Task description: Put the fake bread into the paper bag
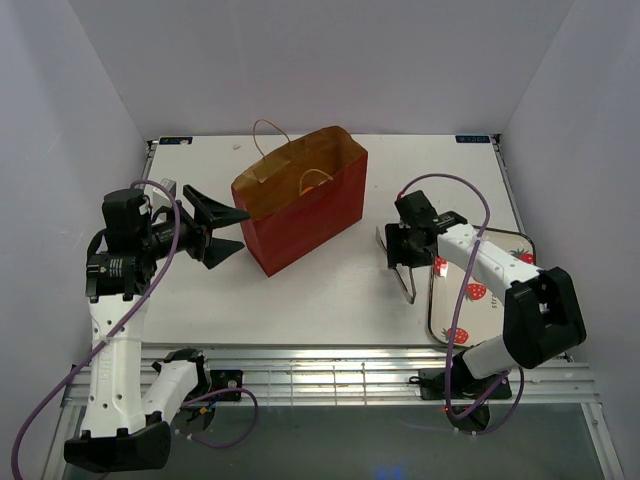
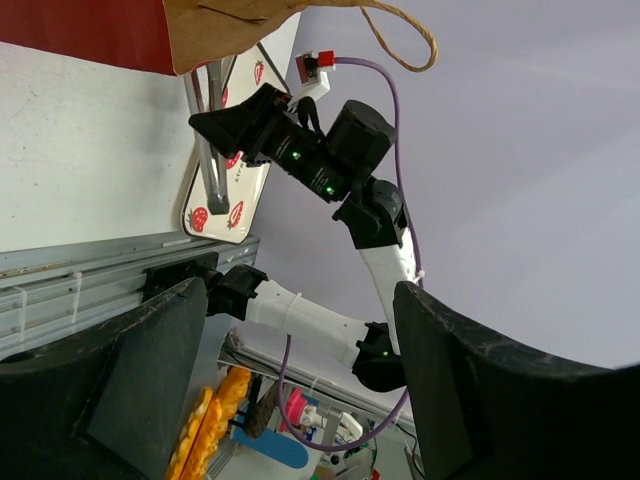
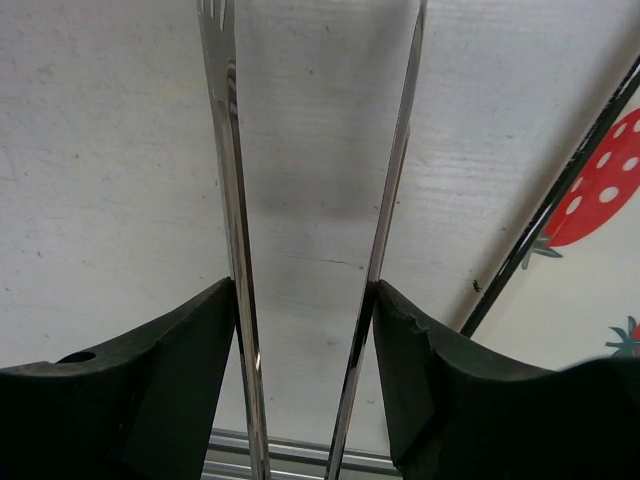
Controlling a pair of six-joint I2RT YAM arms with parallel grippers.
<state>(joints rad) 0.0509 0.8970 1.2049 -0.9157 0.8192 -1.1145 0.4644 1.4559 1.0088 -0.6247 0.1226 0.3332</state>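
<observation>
The right end effector pinches the silver tongs beside the tray's left edge; the left end effector hovers spread, empty, beside the paper bag.

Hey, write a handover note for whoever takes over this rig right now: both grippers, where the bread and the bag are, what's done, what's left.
Left gripper: open, empty, beside the paper bag.
Right gripper: shut on the tongs, whose arms are apart with nothing between them, next to the tray.
Paper bag: standing mid-table, mouth open.
Fake bread: none visible on the tray or table; the bag's inside is mostly hidden.
Done: cannot confirm.
Left: check inside the bag and bag any bread not yet in.
</observation>
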